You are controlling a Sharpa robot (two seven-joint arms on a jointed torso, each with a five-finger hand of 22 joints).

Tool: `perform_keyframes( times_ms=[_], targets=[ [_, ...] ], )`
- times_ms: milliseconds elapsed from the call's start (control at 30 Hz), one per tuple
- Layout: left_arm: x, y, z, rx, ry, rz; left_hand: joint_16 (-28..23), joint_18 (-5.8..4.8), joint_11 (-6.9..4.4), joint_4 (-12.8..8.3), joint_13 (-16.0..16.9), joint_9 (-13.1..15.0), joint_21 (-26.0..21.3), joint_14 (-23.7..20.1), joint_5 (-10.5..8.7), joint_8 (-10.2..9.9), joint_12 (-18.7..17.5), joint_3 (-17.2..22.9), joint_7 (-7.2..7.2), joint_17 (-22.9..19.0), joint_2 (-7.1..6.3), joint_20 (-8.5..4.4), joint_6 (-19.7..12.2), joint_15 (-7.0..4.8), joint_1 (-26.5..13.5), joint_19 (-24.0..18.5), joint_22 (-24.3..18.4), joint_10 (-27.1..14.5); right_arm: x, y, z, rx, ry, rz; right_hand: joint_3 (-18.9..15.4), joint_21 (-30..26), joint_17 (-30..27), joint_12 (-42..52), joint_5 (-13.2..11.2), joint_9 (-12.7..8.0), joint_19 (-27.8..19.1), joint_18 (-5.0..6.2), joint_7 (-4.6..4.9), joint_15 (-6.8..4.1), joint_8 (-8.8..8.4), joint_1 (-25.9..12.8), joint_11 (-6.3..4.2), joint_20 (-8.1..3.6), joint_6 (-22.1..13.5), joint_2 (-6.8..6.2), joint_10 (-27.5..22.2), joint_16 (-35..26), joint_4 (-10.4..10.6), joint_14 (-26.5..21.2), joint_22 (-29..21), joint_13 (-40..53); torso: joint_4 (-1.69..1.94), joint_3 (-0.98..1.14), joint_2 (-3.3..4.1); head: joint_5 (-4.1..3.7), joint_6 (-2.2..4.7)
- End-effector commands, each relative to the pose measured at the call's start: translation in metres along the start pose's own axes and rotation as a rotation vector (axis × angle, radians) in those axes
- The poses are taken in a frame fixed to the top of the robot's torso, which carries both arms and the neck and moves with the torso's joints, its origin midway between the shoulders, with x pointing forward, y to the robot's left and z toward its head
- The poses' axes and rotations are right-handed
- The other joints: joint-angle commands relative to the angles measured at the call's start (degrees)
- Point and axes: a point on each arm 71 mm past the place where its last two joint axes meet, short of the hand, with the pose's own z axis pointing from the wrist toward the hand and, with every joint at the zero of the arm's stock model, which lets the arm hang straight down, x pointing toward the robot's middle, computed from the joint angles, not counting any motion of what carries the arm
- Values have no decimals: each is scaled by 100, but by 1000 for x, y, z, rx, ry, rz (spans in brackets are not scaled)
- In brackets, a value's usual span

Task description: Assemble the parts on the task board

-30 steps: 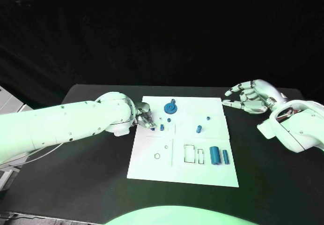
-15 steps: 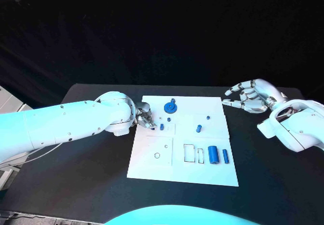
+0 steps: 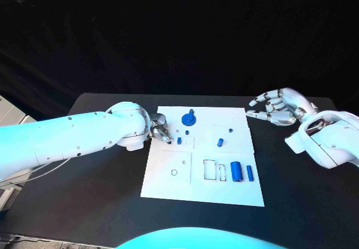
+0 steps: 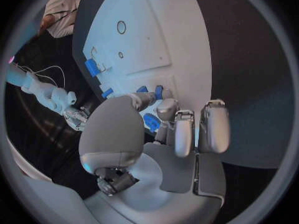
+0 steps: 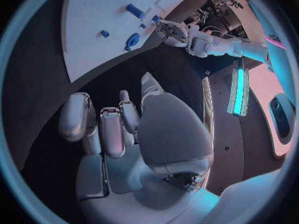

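Your left hand (image 3: 159, 129) sits at the task board's (image 3: 202, 194) left edge, fingertips bunched over a small blue part (image 3: 169, 141); you can't tell if it's actually pinched. On the board you've got a blue disc (image 3: 189, 120) and two blue cylinders (image 3: 237, 171). Your right hand (image 3: 278, 106) hovers off the board's right side, fingers loosely apart, holding nothing.

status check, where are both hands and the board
Left robot hand at task board left edge, fingertips on a small blue part. Right robot hand open, off-board. Nothing blocking.
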Motion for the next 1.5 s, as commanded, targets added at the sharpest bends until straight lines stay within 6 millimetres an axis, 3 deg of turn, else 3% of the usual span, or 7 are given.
perform_keyframes(
  times_ms=[33, 400, 800, 1067, 1500],
  targets=[
    [7, -2, 2, 1, 36, -20, 8, -47, -6, -502, -7, 7, 6, 568, -14, 24, -7, 546, -28, 1419, -22, -2, 60, -56, -96, 40, 13, 42, 1, 1, 0, -11, 10, -5, -26, -19, 5, -24, 23, 7, -11, 80, -3, -43, 35, -26, -14, -23, -36, 46, -16, -25, -5, 155, 1, 23, -5, 5, 1, 1, -6],
    [7, 0, 5, -11, 46, -41, -5, -45, -20, -115, -14, 3, -13, 561, -9, -17, -21, 46, -47, 1396, -52, -24, 133, -74, -585, 41, 0, 23, 1, 0, 0, -10, 10, -5, -26, -19, 5, -24, 23, 7, -11, 80, -3, -43, 35, -26, -14, -23, -36, 46, -16, -25, -5, 155, 1, 23, -2, 1, 0, -16, -7],
    [6, 1, 6, -18, 47, -49, -8, -46, -15, 119, 4, -4, -22, 560, -3, -51, -15, -416, -42, 1393, -164, -25, 180, -73, -803, 46, 1, 19, 1, 0, 0, -10, 10, -5, -31, -29, -3, -30, 24, 6, -11, 81, -3, -43, 40, -38, -14, -24, -40, 52, -21, -32, -4, 154, -5, 16, 1, -1, -1, -25, -17],
    [5, 4, 7, -30, 44, -54, -15, -45, -6, 150, 6, -18, -28, 556, 0, -95, -19, -800, -31, 1380, -154, -21, 199, -67, -1059, 48, 0, 11, 1, 0, -1, -10, 11, -4, -31, -29, -3, -30, 24, 6, -11, 81, -3, -43, 40, -38, -14, -24, -40, 52, -21, -32, -4, 154, -5, 16, -4, 2, 0, -24, -12],
    [1, 7, 4, -24, 12, -85, -24, -40, -4, 147, -22, -21, -40, 551, 12, -112, -37, -916, -31, 1364, -145, -21, 193, -67, -1118, 36, -20, -7, 2, 0, -1, -11, 10, -4, -31, -29, -3, -30, 24, 6, -11, 81, -3, -43, 40, -38, -14, -24, -40, 52, -21, -32, -4, 154, -5, 16, -4, -4, 0, -55, 12]
  ],
)
